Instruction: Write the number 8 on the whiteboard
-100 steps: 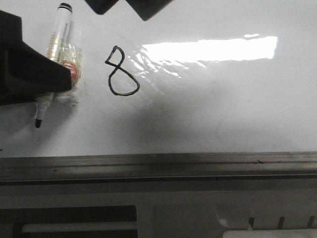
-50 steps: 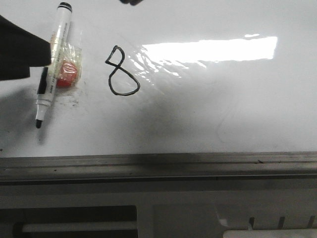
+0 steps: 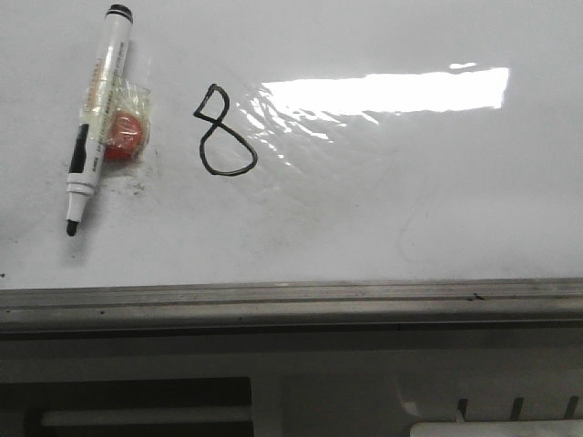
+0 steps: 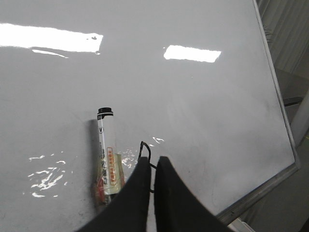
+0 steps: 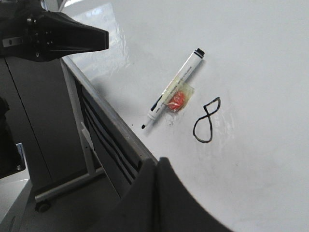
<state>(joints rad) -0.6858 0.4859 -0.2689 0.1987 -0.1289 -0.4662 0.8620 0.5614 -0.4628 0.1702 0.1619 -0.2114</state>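
Note:
The number 8 (image 3: 223, 132) is drawn in thin black line on the whiteboard (image 3: 410, 209), left of centre. A white marker pen (image 3: 96, 118) lies flat to its left, bare tip toward the rail. No gripper shows in the front view. In the left wrist view my left gripper (image 4: 152, 161) is shut and empty above the board, its fingers hiding most of the 8 (image 4: 145, 147), with the pen (image 4: 107, 154) beside them. In the right wrist view my right gripper (image 5: 157, 162) is shut and empty over the board's edge, apart from the 8 (image 5: 206, 121) and the pen (image 5: 175, 88).
A small orange-red object in clear wrap (image 3: 125, 132) lies against the pen. The grey metal rail (image 3: 291, 299) runs along the board's near edge. My left arm (image 5: 58, 36) hangs off the board's side in the right wrist view. Bright glare (image 3: 383, 91) lies right of the 8.
My left gripper has drawn back off the pen and out of the front view to the left. The dark shape at the top edge has also gone. The pen lies still.

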